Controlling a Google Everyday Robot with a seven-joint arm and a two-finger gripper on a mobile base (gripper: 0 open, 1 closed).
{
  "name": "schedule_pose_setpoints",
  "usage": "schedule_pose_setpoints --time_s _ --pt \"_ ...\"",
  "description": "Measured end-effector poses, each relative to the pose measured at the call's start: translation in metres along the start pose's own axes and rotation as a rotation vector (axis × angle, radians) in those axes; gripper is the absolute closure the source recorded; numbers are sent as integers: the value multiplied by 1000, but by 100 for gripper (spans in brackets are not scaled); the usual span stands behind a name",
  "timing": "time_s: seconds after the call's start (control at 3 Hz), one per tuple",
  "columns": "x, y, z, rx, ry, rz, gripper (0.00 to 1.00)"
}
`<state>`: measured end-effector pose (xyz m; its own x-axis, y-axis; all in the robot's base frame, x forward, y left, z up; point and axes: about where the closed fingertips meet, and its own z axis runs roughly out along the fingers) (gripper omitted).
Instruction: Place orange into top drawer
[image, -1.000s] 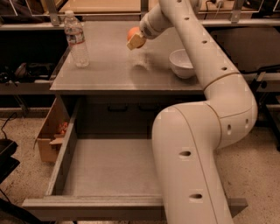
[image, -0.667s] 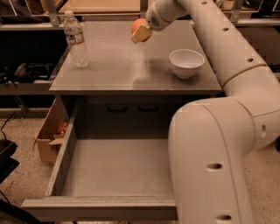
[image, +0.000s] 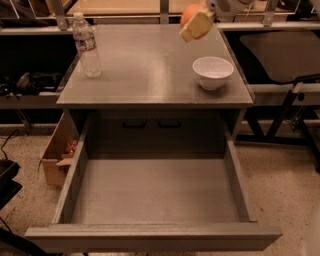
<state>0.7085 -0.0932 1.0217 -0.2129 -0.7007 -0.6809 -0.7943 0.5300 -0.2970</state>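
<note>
Up at the back edge of the grey table (image: 145, 70), the gripper (image: 195, 20) hangs in the air above the surface, entering from the top right. Its fingers (image: 198, 25) are closed around the orange (image: 188, 11); one tan pad sits in front of the fruit, and only the upper left part of the orange shows. The orange is round, so it has no long axis and no pointing direction to call. It is above and left of the white bowl (image: 212, 71), not touching it. The top drawer (image: 150, 235) is pulled fully out toward me below the tabletop, long axis running left to right, front panel nearest. A water bottle (image: 87, 46) stands upright at the table's left. A cardboard box (image: 54, 157) is on the floor to the drawer's left.
</note>
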Motion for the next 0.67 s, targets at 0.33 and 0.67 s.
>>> schedule_pose_setpoints --time_s 0.33,0.67 --pt "40 49 -40 -64 18 22 100" --pt "95 103 -26 -200 81 75 100"
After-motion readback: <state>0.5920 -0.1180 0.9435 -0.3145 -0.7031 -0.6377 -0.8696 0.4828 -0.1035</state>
